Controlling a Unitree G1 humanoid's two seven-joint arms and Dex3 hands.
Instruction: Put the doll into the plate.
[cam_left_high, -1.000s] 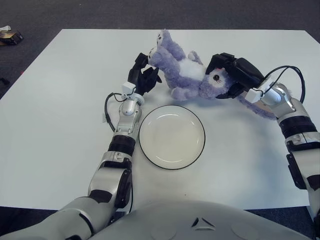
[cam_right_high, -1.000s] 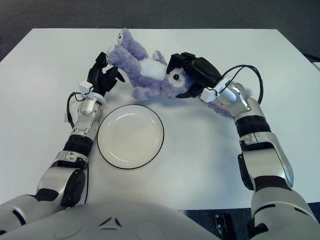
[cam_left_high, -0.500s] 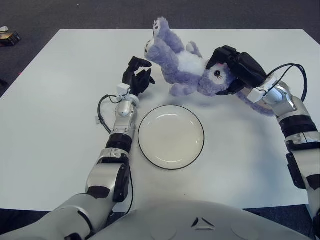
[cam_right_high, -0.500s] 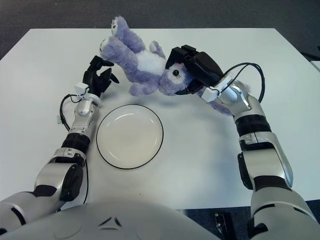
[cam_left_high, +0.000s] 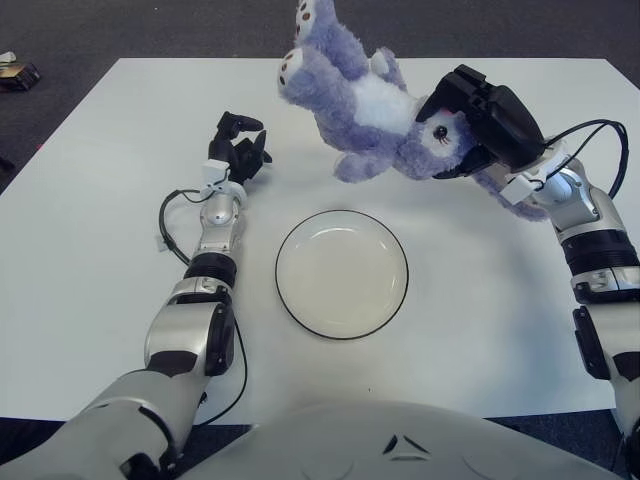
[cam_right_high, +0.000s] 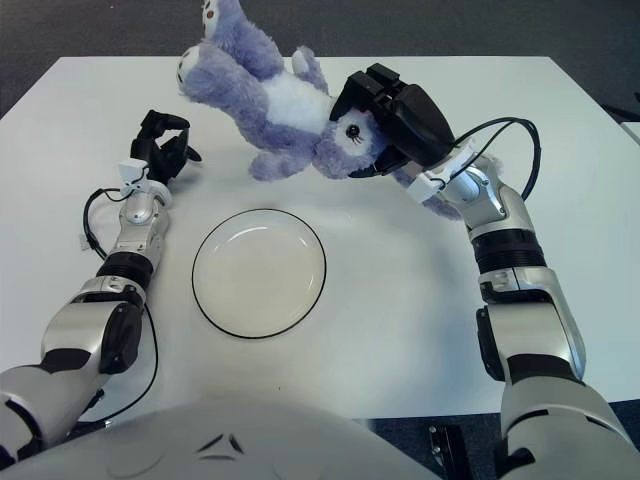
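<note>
I've got the purple doll (cam_left_high: 355, 115) up off the desk (cam_left_high: 90, 260), top centre of frame, my right hand (cam_left_high: 490, 125) clamped on its head. Plate (cam_left_high: 342, 273) sits below, centre. Left hand (cam_left_high: 235, 155) is left of the doll, fingers loosely curled, holding nothing.
</note>
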